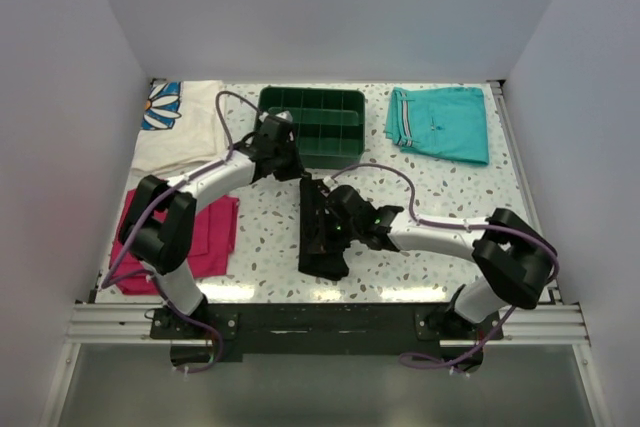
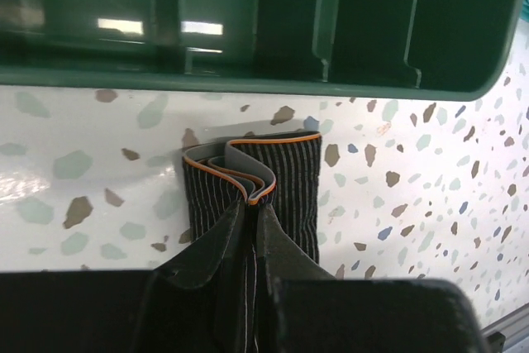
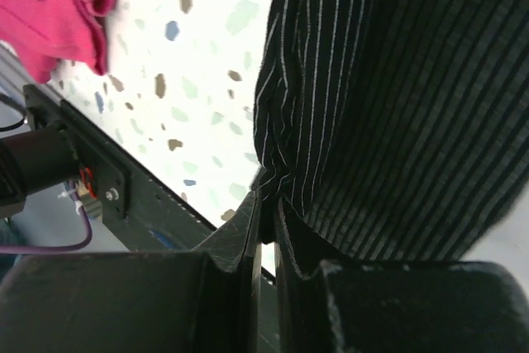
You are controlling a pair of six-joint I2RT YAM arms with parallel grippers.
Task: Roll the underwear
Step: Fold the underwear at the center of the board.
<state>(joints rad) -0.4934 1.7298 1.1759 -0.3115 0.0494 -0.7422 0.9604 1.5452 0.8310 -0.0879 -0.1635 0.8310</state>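
Observation:
The black striped underwear (image 1: pixel 322 232) lies folded in a long narrow strip at the middle of the table. My left gripper (image 1: pixel 298 169) is shut on its far end, where the orange-edged layers bunch between the fingers in the left wrist view (image 2: pixel 248 173). My right gripper (image 1: pixel 345 219) is shut on the side of the underwear (image 3: pixel 372 97), pinching a fold of fabric between its fingertips (image 3: pixel 269 192).
A dark green compartment tray (image 1: pixel 312 124) stands just behind the left gripper (image 2: pixel 248 39). Teal shorts (image 1: pixel 440 123) lie at the back right. A magenta folded cloth (image 1: pixel 200 237) lies at the left, a floral cloth (image 1: pixel 180 125) at the back left.

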